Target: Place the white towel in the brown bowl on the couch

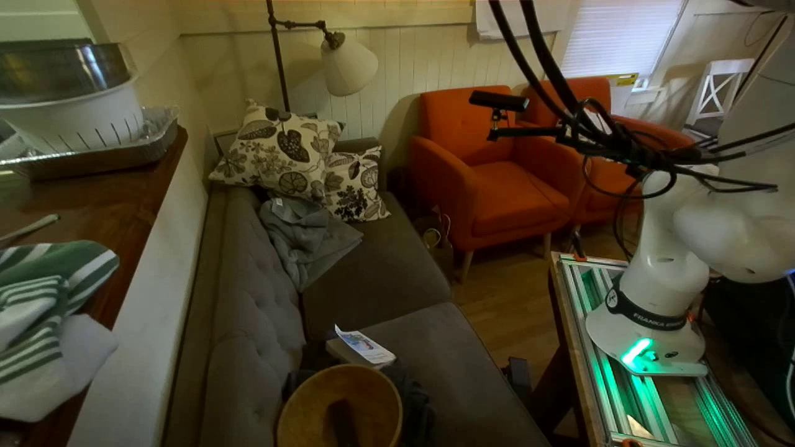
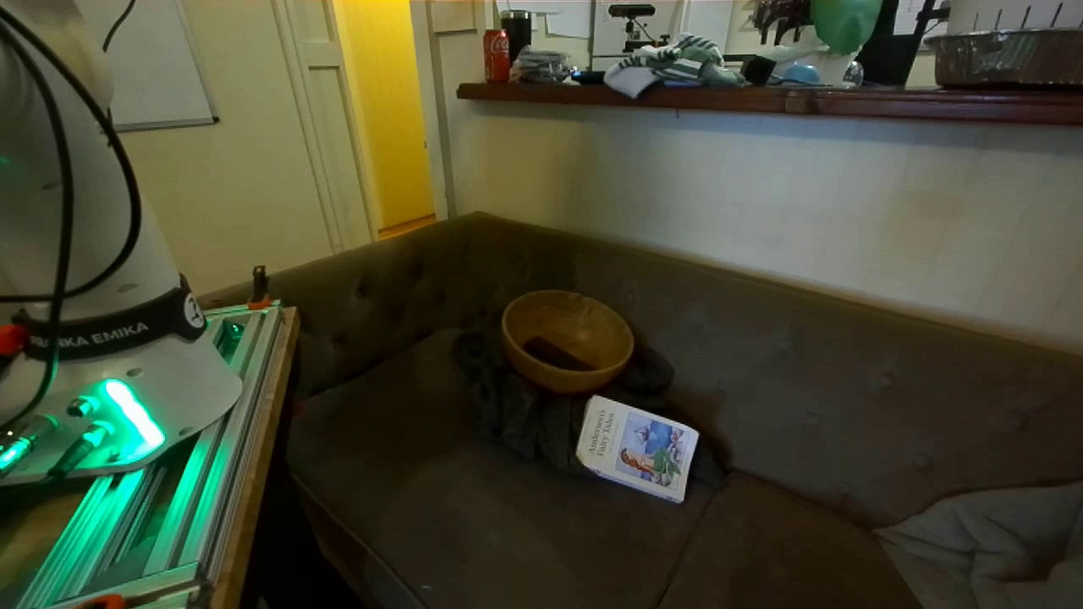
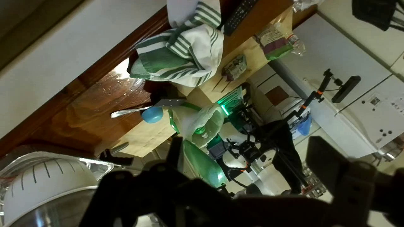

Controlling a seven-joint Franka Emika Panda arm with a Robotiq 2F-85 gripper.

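Wrist view: my gripper [image 3: 246, 145] spread wide, holding nothing. I see green-striped white towel [image 3: 186, 50] heaped on wooden ledge [image 3: 91, 107], well apart from brown bowl [image 2: 592, 326]. In both exterior views bowl sits on couch [image 2: 406, 474], over dark cloth [image 2: 516, 414]; dark object [image 2: 554, 353] inside, too dim for me to identify; book [image 2: 639, 448] just beside bowl

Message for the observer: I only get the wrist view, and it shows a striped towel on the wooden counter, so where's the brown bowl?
Observer: The brown bowl sits on the couch, on top of some rumpled dark cloth; it shows in both exterior views.
Operator: Before the striped towel goes in, is anything inside?
Observer: Yes, a dark oblong object lies in it, though I can't tell what it is.
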